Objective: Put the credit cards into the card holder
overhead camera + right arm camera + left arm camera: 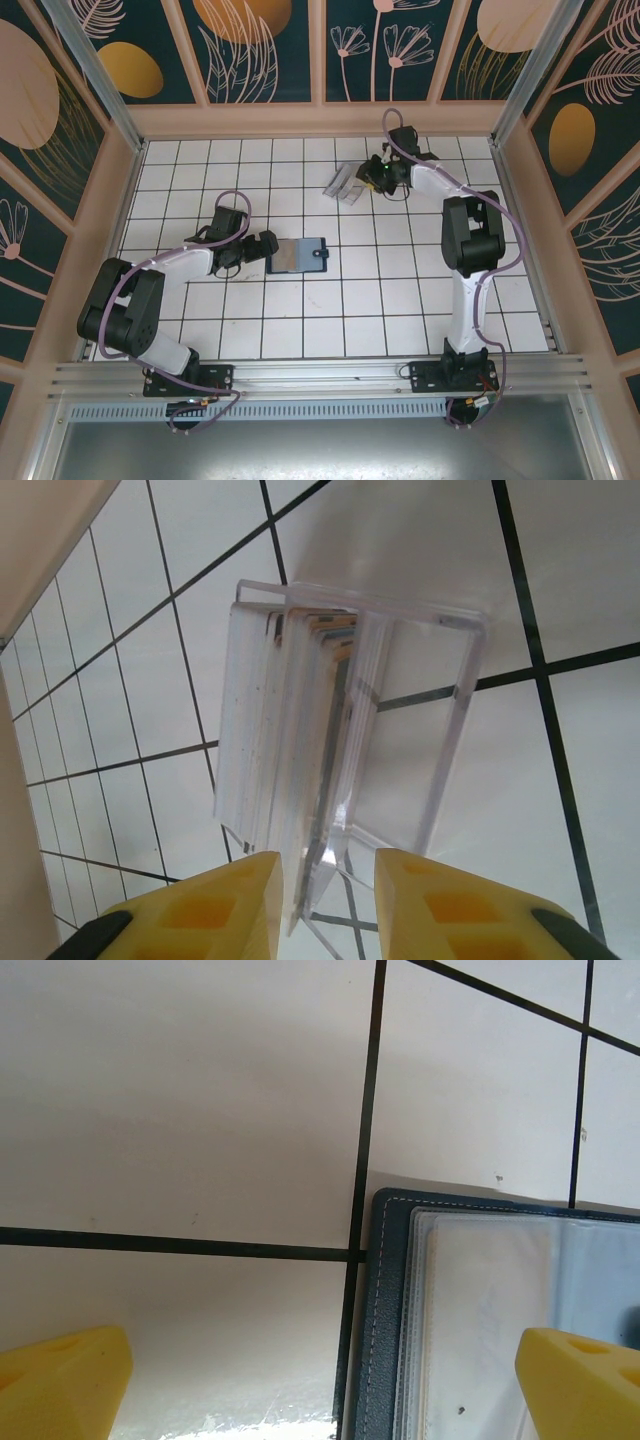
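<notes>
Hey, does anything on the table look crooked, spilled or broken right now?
Nothing spilled or broken. The clear tray sits skewed to the grid of the tiled table, credit cards standing on edge inside. The card holder lies open and flat.

Bright, even light on the white tiled table. Soft grey shadow spreads left of the dark navy folding wallet; glare glints on the tile just beside its stitched edge.

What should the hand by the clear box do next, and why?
Likely nudge the right gripper forward and pinch one card. Its fingers stand slightly apart at the near end of the clear tray, the credit cards stand on edge inside it, and the card holder lies open by the left gripper.
</notes>
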